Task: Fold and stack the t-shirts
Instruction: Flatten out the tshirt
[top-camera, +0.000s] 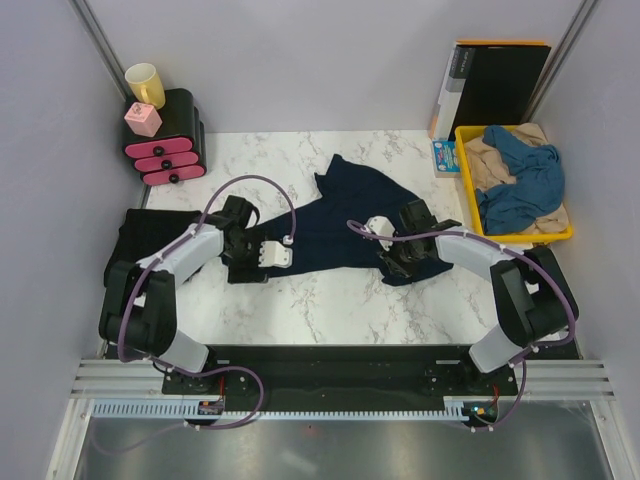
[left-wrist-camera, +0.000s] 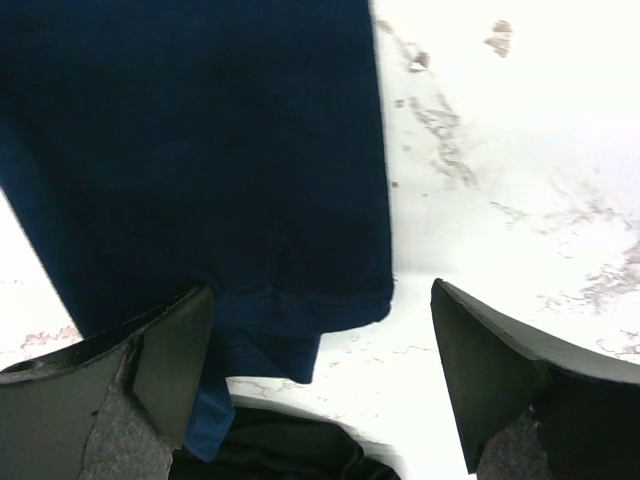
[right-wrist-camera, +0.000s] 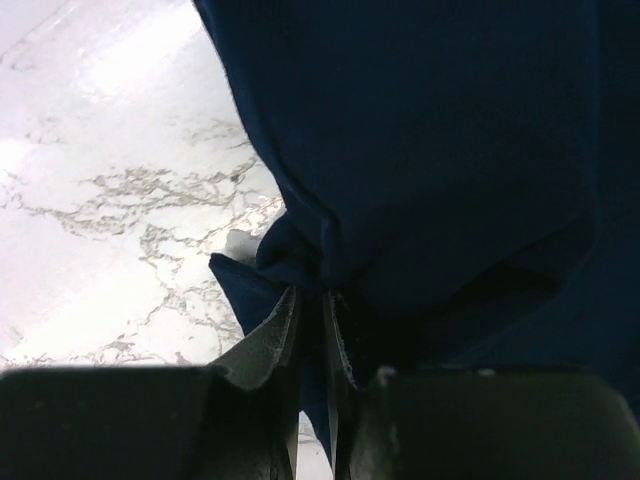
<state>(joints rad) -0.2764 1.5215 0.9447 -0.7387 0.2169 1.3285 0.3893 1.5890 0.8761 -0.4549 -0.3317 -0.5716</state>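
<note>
Navy t-shirt (top-camera: 340, 215) is seen crumpled at centre of frame on marble tabletop (top-camera: 330, 300), spread diagonally from upper centre twd. lower right. Right gripper (right-wrist-camera: 312, 335) is clamped on a bunched fold at shirt's lower-right edge; in wrist view cloth is pinched betw. the closed fingers. Left gripper (left-wrist-camera: 315, 330) is spread wide at shirt's left hem, w/ nothing gripped; one finger (left-wrist-camera: 170, 350) is over the hem, the other over bare marble. Black t-shirt (top-camera: 135, 235) is lying at left-centre, partly under left arm. Med-blue t-shirt (top-camera: 525, 180) and beige t-shirt (top-camera: 488, 165) are heaped in yellow tray (top-camera: 466, 165), upper right. Black orange-edged folder (top-camera: 495, 90) is propped behind it.
</note>
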